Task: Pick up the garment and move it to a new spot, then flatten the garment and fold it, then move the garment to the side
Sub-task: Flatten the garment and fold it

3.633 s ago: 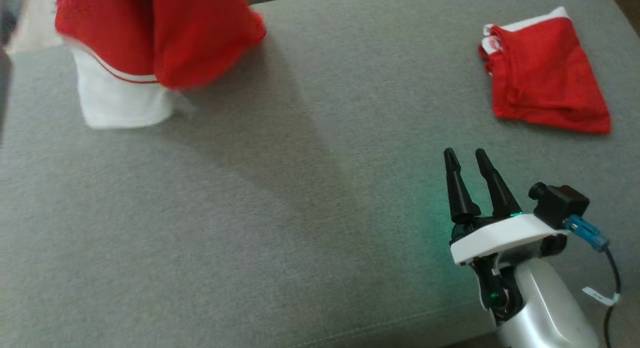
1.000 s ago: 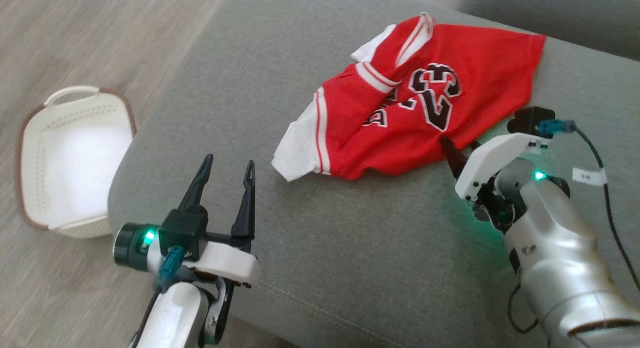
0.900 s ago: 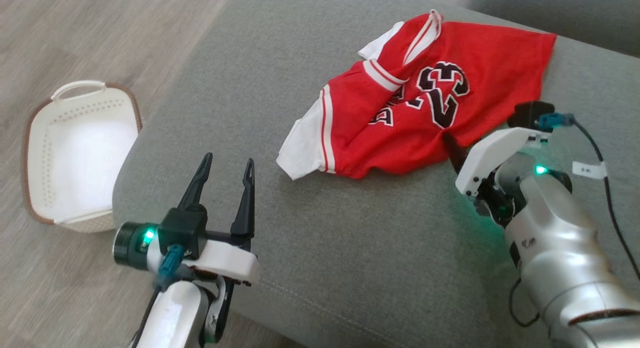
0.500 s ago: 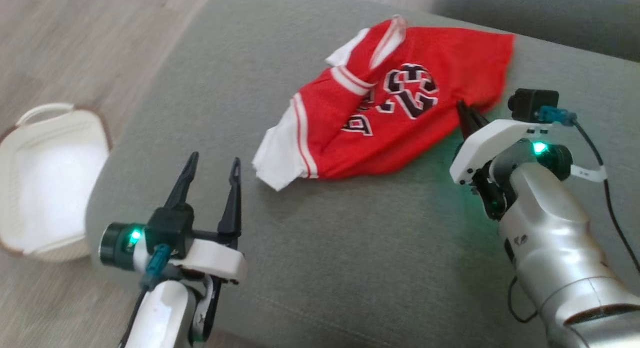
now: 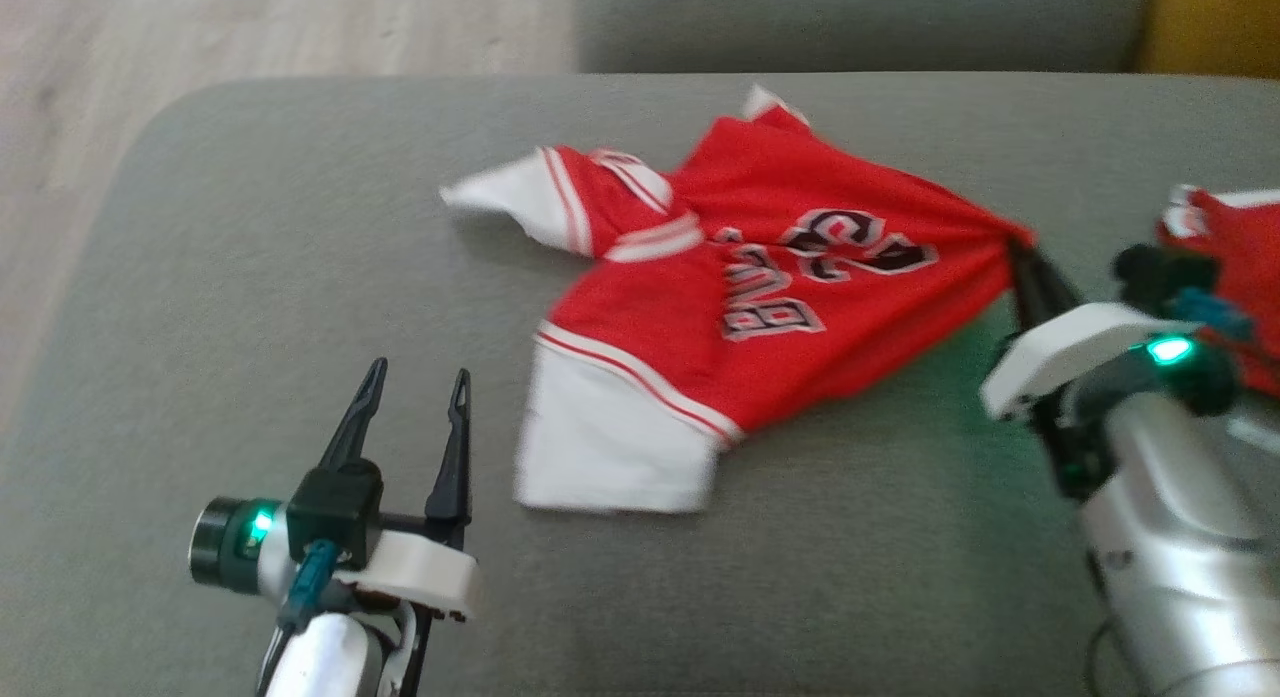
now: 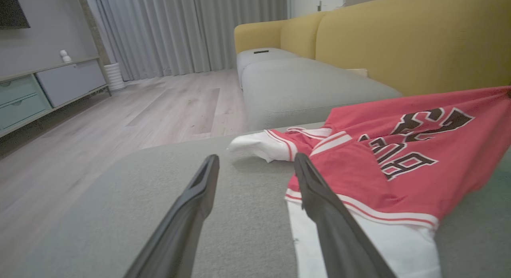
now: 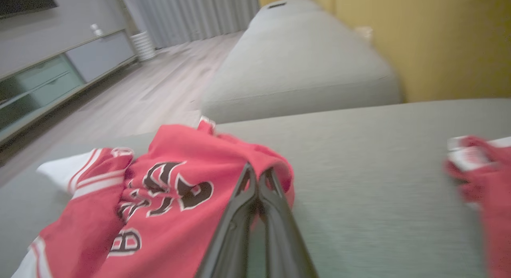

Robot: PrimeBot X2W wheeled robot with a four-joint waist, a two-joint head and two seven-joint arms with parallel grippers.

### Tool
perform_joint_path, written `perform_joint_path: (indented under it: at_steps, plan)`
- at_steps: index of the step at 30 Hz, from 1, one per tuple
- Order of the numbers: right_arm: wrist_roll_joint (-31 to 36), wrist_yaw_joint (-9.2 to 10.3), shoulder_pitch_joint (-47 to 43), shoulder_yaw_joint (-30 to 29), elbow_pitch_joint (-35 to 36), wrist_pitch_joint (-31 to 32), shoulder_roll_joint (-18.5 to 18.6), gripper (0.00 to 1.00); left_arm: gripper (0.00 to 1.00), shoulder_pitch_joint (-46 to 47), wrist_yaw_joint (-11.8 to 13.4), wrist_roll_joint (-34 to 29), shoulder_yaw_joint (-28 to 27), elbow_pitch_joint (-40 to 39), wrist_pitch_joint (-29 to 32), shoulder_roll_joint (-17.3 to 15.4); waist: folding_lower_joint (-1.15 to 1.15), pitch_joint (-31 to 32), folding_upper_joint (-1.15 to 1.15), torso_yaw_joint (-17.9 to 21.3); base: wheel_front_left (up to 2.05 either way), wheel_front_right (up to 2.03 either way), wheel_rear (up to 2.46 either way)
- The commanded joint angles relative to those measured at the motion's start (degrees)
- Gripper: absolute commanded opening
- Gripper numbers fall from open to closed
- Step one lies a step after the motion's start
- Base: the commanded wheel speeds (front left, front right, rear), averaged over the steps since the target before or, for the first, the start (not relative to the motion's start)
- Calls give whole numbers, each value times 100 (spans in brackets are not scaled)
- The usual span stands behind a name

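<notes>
Big grey sofa cushion (image 5: 250, 277), woven fabric, rounded corner on the left. Lying across the middle is a red basketball jersey (image 5: 760, 347), white sleeves, black lettering facing up, pretty rumpled. Over at the right edge there's a second red and white garment (image 5: 1235, 242), not touching the jersey

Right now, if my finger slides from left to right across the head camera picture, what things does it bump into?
The open left end effector → red jersey → right end effector, pinching the jersey's corner → another red garment at the right edge.
</notes>
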State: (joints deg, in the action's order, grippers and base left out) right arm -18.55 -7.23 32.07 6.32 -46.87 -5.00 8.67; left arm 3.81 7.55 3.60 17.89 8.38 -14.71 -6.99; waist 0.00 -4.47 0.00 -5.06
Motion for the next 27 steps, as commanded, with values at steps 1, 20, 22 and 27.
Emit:
perform_joint_path:
  at_steps: [1,20,22,27]
  plan:
    - [135,-25,48,-32,457,124,109,0,100,166,2,-45,-181,-222,-29,-33,0,155,0,372,0,0,0]
    - [1474,-25,-817,-483,2450,2202,-147,0,100,355,-205,-66,-136,-87,-29,91,0,-147,0,-448,0,0,0]
    - [1518,-25,-707,-409,2139,2146,-217,0,100,367,-227,-68,-143,-79,-29,91,0,-171,0,-519,0,0,0]
    - [1660,-25,-367,-300,1228,1927,-259,7,100,392,-262,-82,-123,-62,-29,120,0,-210,0,-626,0,0,0]
